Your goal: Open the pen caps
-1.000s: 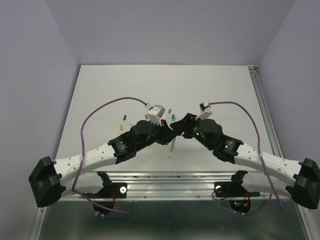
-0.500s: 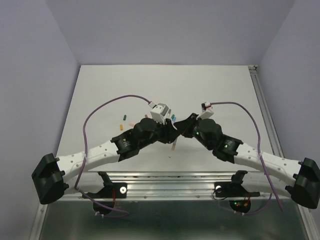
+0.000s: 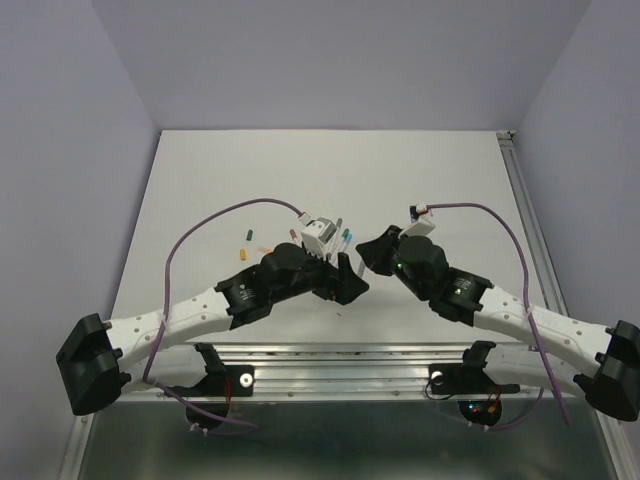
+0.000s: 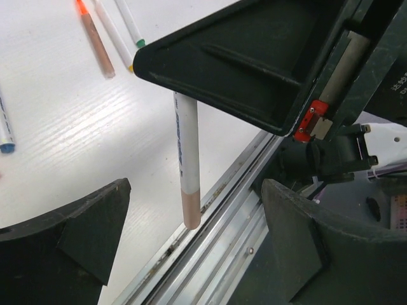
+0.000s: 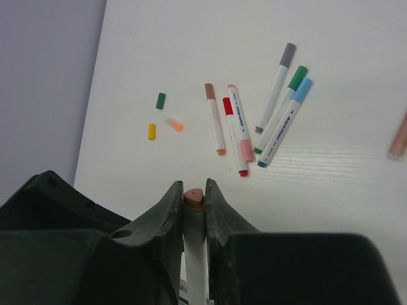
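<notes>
- White table [image 5: 343, 210]: loose pens [image 5: 275, 89] lie grouped, three caps [image 5: 161, 100] nearby.
- My right gripper [image 5: 194, 190] clamps one pen [image 4: 186, 146].
- My left gripper [image 4: 194, 210] stands wide apart.

**White barrels, bright ends**

The tan-ended pen [image 4: 186, 146] in the black right gripper [image 5: 194, 202] has a white barrel with blue print. On the white table [image 5: 356, 38] lie a dark green cap [image 5: 161, 100], a yellow cap [image 5: 152, 131] and a pale orange cap [image 5: 174, 124]. A grey-capped pen [image 5: 275, 89], a green-capped pen [image 5: 278, 113] and a blue-capped pen [image 5: 283, 126] are white-barrelled.
</notes>
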Robot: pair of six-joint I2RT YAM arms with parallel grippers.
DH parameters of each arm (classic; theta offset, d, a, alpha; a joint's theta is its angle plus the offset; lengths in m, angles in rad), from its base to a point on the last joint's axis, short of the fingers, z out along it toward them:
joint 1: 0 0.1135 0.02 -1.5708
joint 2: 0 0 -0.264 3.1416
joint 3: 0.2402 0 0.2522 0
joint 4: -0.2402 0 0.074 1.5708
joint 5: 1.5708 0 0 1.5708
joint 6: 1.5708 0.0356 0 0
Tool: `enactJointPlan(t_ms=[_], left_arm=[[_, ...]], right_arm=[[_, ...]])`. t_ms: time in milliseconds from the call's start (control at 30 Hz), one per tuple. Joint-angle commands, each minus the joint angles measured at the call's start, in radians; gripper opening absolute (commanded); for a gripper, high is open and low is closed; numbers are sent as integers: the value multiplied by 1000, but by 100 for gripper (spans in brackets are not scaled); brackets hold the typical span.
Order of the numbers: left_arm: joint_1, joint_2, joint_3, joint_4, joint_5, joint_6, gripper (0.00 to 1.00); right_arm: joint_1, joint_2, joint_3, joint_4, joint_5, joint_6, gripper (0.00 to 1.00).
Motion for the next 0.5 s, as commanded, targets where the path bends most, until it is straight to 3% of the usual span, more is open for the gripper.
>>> enactJointPlan(t_ms=[0, 133, 200, 367, 467], left_arm=[[-6, -2, -12, 61, 69, 20, 95], [-7, 18, -17, 77, 97, 23, 84], [-9, 28, -17, 80, 111, 24, 68], [-12, 27, -40, 95, 129, 15, 61], [-12, 25, -45, 95, 121, 9, 45]], right_arm=[[8, -24, 86, 5, -2, 18, 1], [8, -29, 101, 2, -16, 13, 1], [9, -32, 103, 1, -15, 16, 1], [9, -38, 102, 1, -12, 21, 1], [8, -36, 107, -2, -21, 16, 1]])
